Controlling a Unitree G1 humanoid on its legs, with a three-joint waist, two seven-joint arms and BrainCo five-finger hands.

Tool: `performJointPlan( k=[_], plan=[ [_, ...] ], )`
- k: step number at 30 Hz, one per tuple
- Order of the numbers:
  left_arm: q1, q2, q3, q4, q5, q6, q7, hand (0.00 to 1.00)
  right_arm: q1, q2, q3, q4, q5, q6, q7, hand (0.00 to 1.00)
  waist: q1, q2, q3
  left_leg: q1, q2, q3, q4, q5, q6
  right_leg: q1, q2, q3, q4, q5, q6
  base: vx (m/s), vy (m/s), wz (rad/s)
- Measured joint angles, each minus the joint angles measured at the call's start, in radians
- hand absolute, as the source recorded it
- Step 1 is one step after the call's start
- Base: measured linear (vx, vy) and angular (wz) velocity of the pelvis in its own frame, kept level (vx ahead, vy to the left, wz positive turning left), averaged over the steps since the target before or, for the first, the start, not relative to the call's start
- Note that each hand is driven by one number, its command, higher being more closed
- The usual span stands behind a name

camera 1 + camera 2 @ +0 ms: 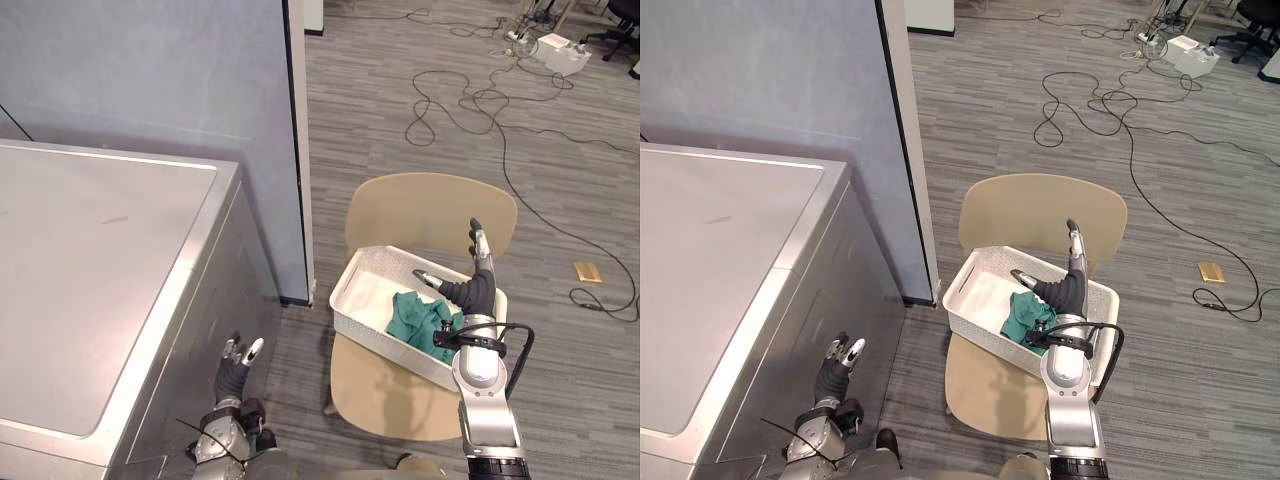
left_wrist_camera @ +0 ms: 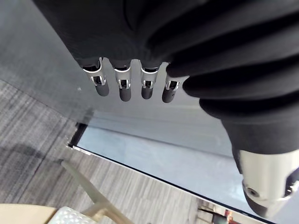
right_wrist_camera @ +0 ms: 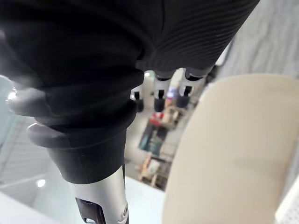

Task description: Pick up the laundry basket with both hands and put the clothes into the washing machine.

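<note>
We see the washing machine [image 1: 100,300] at left and a beige chair [image 1: 430,205] at right, carrying the white laundry basket [image 1: 372,333] with green clothes [image 1: 415,315] inside. Our right robot hand [image 1: 478,290], fingers straight and spread, stands over the clothes; its wrist view shows the chair back. Our left robot hand [image 1: 235,372] hangs slack-fingered beside the machine.

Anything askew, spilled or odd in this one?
Nothing spilled. The white basket sits at an angle across the chair, with the green cloth bunched at one end by the open right hand.
</note>
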Motion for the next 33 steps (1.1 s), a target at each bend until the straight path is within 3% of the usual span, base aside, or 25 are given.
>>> performJointPlan(
  k=[1, 3, 5, 6, 8, 9, 11, 12, 13, 14, 18, 19, 21, 22, 23, 25, 26, 28, 29, 30, 31, 33],
  plan=[
    [0.0, -0.002, 0.021, 0.0, 0.001, 0.002, 0.0, 0.0, -0.022, -0.017, -0.016, 0.019, 0.05, 0.0, 0.001, 0.0, 0.014, 0.025, 0.028, -0.03, 0.039, 0.024, 0.12, -0.063, 0.004, -0.022, 0.006, 0.01, 0.039, 0.007, -0.009, -0.04, 0.035, -0.7],
    [-0.025, 0.008, 0.048, 0.007, 0.0, 0.003, 0.012, 0.0, -0.052, -0.033, -0.035, 0.051, 0.105, 0.0, 0.001, 0.0, 0.005, 0.045, 0.05, -0.08, 0.072, 0.03, 0.251, -0.125, 0.015, -0.054, 0.012, 0.05, 0.075, 0.006, -0.008, -0.1, 0.094, -0.59],
    [-0.083, 0.03, 0.046, 0.037, 0.001, 0.002, 0.025, 0.0, -0.047, -0.032, -0.064, 0.055, 0.141, 0.002, 0.001, 0.0, 0.004, 0.041, 0.066, -0.114, 0.082, 0.042, 0.329, -0.157, 0.054, -0.076, 0.011, 0.125, 0.088, 0.005, 0.004, -0.16, 0.131, -0.29],
    [-0.103, 0.027, 0.046, 0.042, 0.001, 0.001, 0.029, 0.0, -0.047, -0.032, -0.072, 0.054, 0.141, 0.001, 0.003, 0.0, 0.003, 0.04, 0.069, -0.12, 0.097, 0.055, 0.335, -0.172, 0.065, -0.095, 0.001, 0.143, 0.154, -0.056, 0.028, -0.15, 0.058, -0.1],
    [-0.126, 0.044, 0.027, 0.045, 0.0, -0.001, 0.042, 0.0, -0.034, -0.03, -0.065, 0.055, 0.14, 0.0, 0.006, 0.0, 0.0, 0.014, 0.078, -0.13, 0.082, 0.043, 0.368, -0.176, 0.07, -0.113, -0.025, 0.145, 0.385, -0.194, 0.027, -0.13, -0.038, 0.16],
    [-0.123, 0.049, 0.015, 0.045, -0.002, -0.003, 0.047, 0.0, -0.035, -0.032, -0.064, 0.055, 0.14, -0.001, 0.007, 0.0, 0.002, -0.005, 0.072, -0.139, 0.072, 0.025, 0.392, -0.178, 0.068, -0.09, -0.024, 0.143, 0.434, -0.275, 0.031, -0.12, -0.106, 0.33],
    [-0.119, 0.046, -0.002, 0.046, -0.025, -0.003, 0.05, 0.0, -0.041, -0.042, -0.063, 0.054, 0.14, -0.003, 0.008, 0.0, 0.005, -0.022, 0.064, -0.159, 0.064, -0.004, 0.415, -0.177, 0.065, -0.067, -0.026, 0.136, 0.436, -0.348, 0.045, -0.15, -0.212, 0.41],
    [-0.104, 0.045, -0.025, 0.045, -0.048, -0.005, 0.05, 0.0, -0.041, -0.058, -0.051, 0.056, 0.141, -0.003, 0.008, 0.0, 0.009, -0.026, 0.061, -0.164, 0.052, -0.025, 0.403, -0.161, 0.044, -0.042, -0.024, 0.116, 0.389, -0.405, 0.053, -0.22, -0.31, 0.44],
    [-0.087, 0.029, -0.033, 0.048, -0.072, -0.005, 0.051, 0.0, -0.05, -0.081, -0.037, 0.066, 0.144, -0.009, 0.007, 0.0, 0.009, -0.011, 0.058, -0.166, 0.047, -0.031, 0.354, -0.115, 0.043, -0.037, -0.02, 0.092, 0.367, -0.425, 0.029, -0.2, -0.264, 0.42],
    [-0.073, 0.016, -0.041, 0.046, -0.079, -0.006, 0.05, 0.0, -0.054, -0.093, -0.028, 0.075, 0.15, -0.014, 0.005, 0.0, 0.008, -0.006, 0.052, -0.164, 0.04, -0.032, 0.309, -0.081, 0.041, -0.046, -0.016, 0.08, 0.363, -0.424, 0.026, -0.17, -0.286, 0.34],
    [-0.029, -0.025, -0.096, 0.038, -0.128, -0.004, 0.052, 0.0, -0.176, -0.171, -0.013, 0.157, 0.198, -0.02, 0.0, 0.0, 0.001, 0.032, 0.027, -0.166, 0.027, -0.029, -0.042, 0.267, 0.019, -0.158, 0.031, 0.018, 0.35, -0.382, -0.071, -0.13, -0.262, 0.33],
    [-0.032, -0.025, -0.112, 0.039, -0.129, -0.001, 0.04, 0.0, -0.199, -0.18, -0.018, 0.181, 0.212, -0.02, 0.003, 0.0, 0.0, 0.034, 0.026, -0.163, 0.03, -0.033, -0.035, 0.273, 0.015, -0.151, 0.047, -0.022, 0.315, -0.362, -0.111, -0.17, -0.226, 0.43],
    [-0.024, -0.023, -0.136, 0.04, -0.122, 0.0, 0.023, 0.0, -0.201, -0.192, -0.034, 0.185, 0.216, -0.022, 0.006, 0.0, -0.003, 0.034, 0.026, -0.145, 0.009, -0.027, 0.193, 0.087, 0.044, -0.112, 0.058, -0.064, 0.251, -0.328, -0.158, -0.17, -0.236, 0.4],
    [-0.013, -0.023, -0.144, 0.04, -0.108, -0.001, 0.012, 0.0, -0.198, -0.2, -0.038, 0.184, 0.216, -0.025, 0.009, 0.0, -0.018, 0.048, 0.014, -0.108, -0.009, -0.026, 0.283, 0.002, 0.041, -0.097, 0.073, -0.074, 0.207, -0.3, -0.172, -0.21, -0.208, 0.21],
    [-0.007, -0.022, -0.148, 0.04, -0.107, -0.001, 0.008, 0.0, -0.194, -0.208, -0.038, 0.182, 0.216, -0.029, 0.01, 0.0, -0.02, 0.052, 0.01, -0.085, -0.021, -0.029, 0.31, -0.032, 0.032, -0.095, 0.082, -0.078, 0.188, -0.287, -0.18, -0.17, -0.121, 0.07],
    [-0.002, -0.02, -0.176, 0.047, -0.097, -0.002, -0.005, 0.0, -0.164, -0.232, -0.065, 0.164, 0.21, -0.041, 0.03, 0.0, -0.032, 0.095, -0.021, -0.001, -0.081, -0.062, 0.3, -0.11, -0.028, -0.108, 0.102, -0.091, 0.15, -0.252, -0.187, -0.17, -0.03, 0.21],
    [-0.014, -0.019, -0.199, 0.047, -0.084, -0.007, -0.006, 0.0, -0.153, -0.238, -0.098, 0.163, 0.207, -0.04, 0.031, 0.0, -0.047, 0.116, -0.034, 0.039, -0.1, -0.085, 0.222, -0.136, -0.026, -0.127, 0.111, -0.109, 0.139, -0.234, -0.191, -0.16, 0.007, 0.39],
    [-0.051, -0.016, -0.221, 0.049, -0.069, -0.01, -0.01, 0.0, -0.154, -0.237, -0.138, 0.162, 0.205, -0.039, 0.03, 0.0, -0.063, 0.125, -0.039, 0.07, -0.108, -0.077, 0.072, -0.155, 0.012, -0.181, 0.121, -0.126, 0.154, -0.215, -0.203, -0.24, 0.065, 0.28],
    [-0.084, -0.012, -0.234, 0.059, -0.067, -0.01, -0.02, 0.0, -0.155, -0.235, -0.15, 0.163, 0.201, -0.038, 0.029, 0.0, -0.064, 0.123, -0.038, 0.069, -0.112, -0.071, 0.027, -0.175, 0.043, -0.221, 0.116, -0.124, 0.19, -0.211, -0.208, -0.29, 0.091, 0.06],
    [-0.1, -0.002, -0.241, 0.072, -0.067, -0.01, -0.024, 0.0, -0.154, -0.228, -0.153, 0.163, 0.189, -0.037, 0.027, 0.0, -0.064, 0.103, -0.027, 0.069, -0.118, -0.066, 0.024, -0.178, 0.043, -0.235, 0.105, -0.114, 0.209, -0.211, -0.209, -0.28, 0.062, -0.12],
    [-0.114, 0.023, -0.251, 0.089, -0.066, -0.007, -0.027, 0.0, -0.152, -0.21, -0.146, 0.163, 0.167, -0.037, 0.03, 0.0, -0.073, 0.065, -0.002, 0.065, -0.126, -0.058, 0.056, -0.181, 0.049, -0.242, 0.092, -0.09, 0.231, -0.206, -0.206, -0.31, 0.037, -0.28],
    [-0.117, 0.039, -0.25, 0.119, -0.042, -0.002, -0.026, 0.0, -0.134, -0.192, -0.137, 0.157, 0.143, -0.037, 0.031, 0.0, -0.076, 0.052, 0.004, 0.04, -0.107, -0.052, 0.126, -0.223, 0.075, -0.244, 0.116, -0.025, 0.229, -0.179, -0.168, -0.33, 0.03, -0.37]
  ],
)
